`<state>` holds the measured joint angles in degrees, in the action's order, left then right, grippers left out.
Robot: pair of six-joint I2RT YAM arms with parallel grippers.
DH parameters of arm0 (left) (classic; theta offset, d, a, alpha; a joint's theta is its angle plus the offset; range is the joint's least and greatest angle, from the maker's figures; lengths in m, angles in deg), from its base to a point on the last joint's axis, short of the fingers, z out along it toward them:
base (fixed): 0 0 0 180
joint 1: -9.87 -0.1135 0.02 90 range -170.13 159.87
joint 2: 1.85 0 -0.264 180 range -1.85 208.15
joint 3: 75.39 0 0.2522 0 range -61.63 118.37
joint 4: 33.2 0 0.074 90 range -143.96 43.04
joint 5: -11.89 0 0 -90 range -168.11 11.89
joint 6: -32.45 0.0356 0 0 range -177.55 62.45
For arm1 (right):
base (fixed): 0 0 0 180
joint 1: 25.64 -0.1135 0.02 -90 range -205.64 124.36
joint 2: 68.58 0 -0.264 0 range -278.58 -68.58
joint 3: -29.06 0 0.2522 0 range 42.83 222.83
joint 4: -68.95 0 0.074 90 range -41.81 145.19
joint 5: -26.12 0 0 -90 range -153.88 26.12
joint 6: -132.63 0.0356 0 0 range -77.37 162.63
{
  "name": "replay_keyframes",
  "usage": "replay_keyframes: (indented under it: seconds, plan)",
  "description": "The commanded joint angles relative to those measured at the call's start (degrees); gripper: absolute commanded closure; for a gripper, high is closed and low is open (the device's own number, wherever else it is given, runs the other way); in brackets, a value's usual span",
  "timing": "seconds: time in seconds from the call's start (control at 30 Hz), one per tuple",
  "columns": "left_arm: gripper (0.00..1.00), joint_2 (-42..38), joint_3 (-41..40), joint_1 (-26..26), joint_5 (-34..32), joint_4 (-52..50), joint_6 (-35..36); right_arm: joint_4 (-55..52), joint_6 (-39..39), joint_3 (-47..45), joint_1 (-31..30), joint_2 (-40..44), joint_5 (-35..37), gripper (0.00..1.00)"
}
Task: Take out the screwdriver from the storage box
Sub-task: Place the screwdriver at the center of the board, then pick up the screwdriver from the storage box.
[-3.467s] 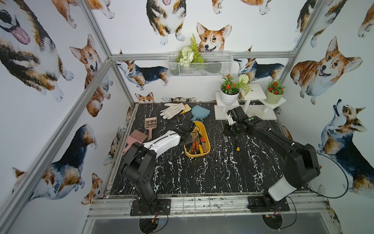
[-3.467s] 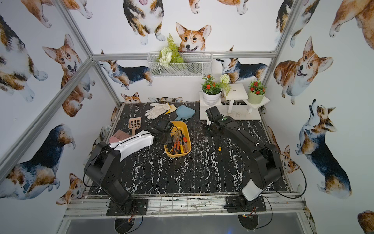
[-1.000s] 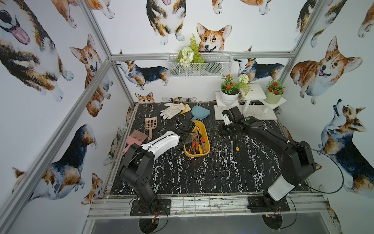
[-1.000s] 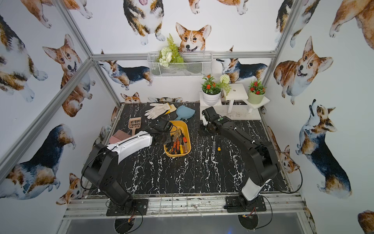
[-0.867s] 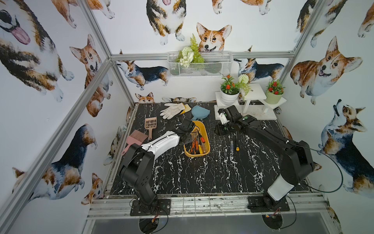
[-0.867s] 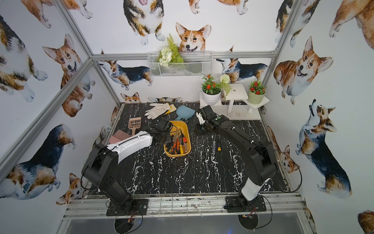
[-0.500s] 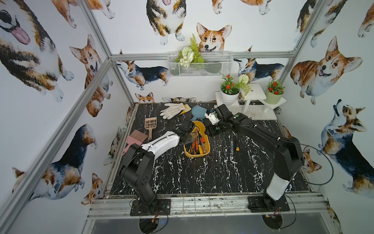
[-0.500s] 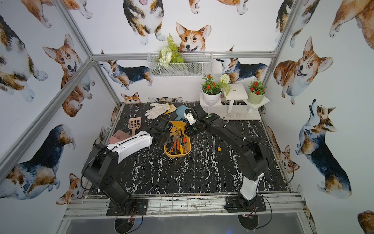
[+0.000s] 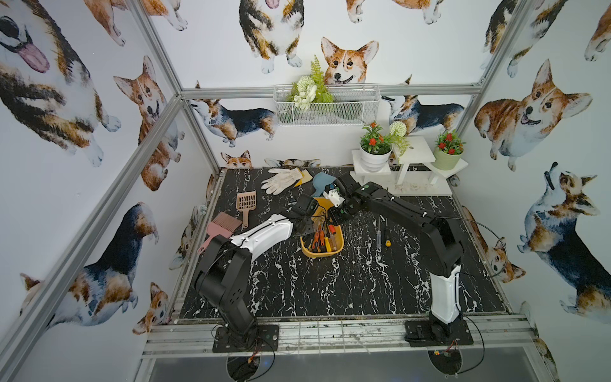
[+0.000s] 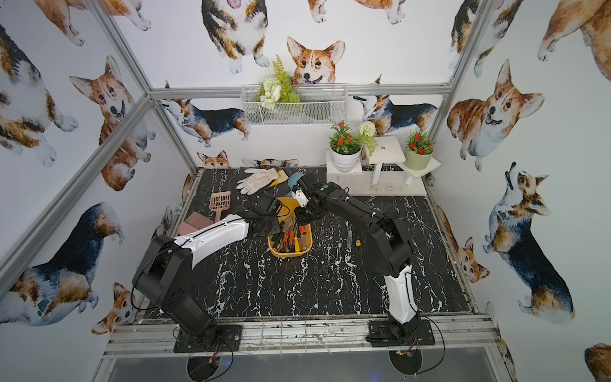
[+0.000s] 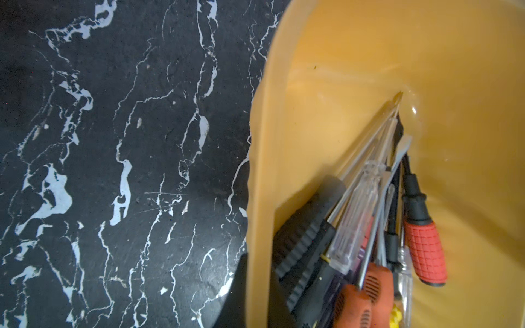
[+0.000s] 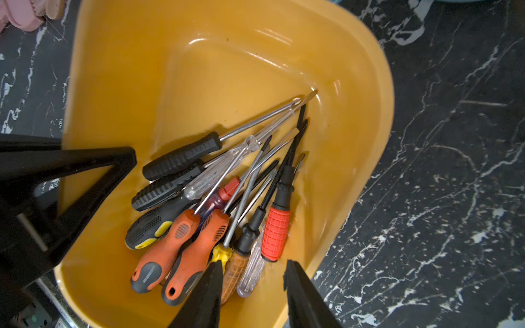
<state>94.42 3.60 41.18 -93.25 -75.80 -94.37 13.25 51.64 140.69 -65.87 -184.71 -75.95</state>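
Roughly eleven screwdrivers [image 12: 181, 241] in one storage box [image 12: 227, 71]; left jaws clamp its wall, right jaws parted above them.

Bright above, glare and blur close in

In both top views the light is bright and even from above, shadows faint, with wide-angle stretch toward the edges. In my right wrist view white glare streaks the storage box [image 12: 227, 71] floor, and my right gripper [image 12: 252, 262] sits dark and soft. In my left wrist view the nearest screwdrivers [image 11: 369, 278] blur
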Motion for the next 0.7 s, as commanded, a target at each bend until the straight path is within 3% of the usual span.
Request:
replay_keyframes:
  seconds: [0.0,0.67]
  plan:
    - [1.00,-0.7,0.5,0.1,0.3,3.4,-0.1,-2.1,0.1,1.6,-0.6,-1.8,0.5,0.58]
    - [1.00,-0.7,-0.5,0.1,0.0,3.6,-0.6,-8.2,6.1,9.7,-2.6,-12.4,10.2,0.60]
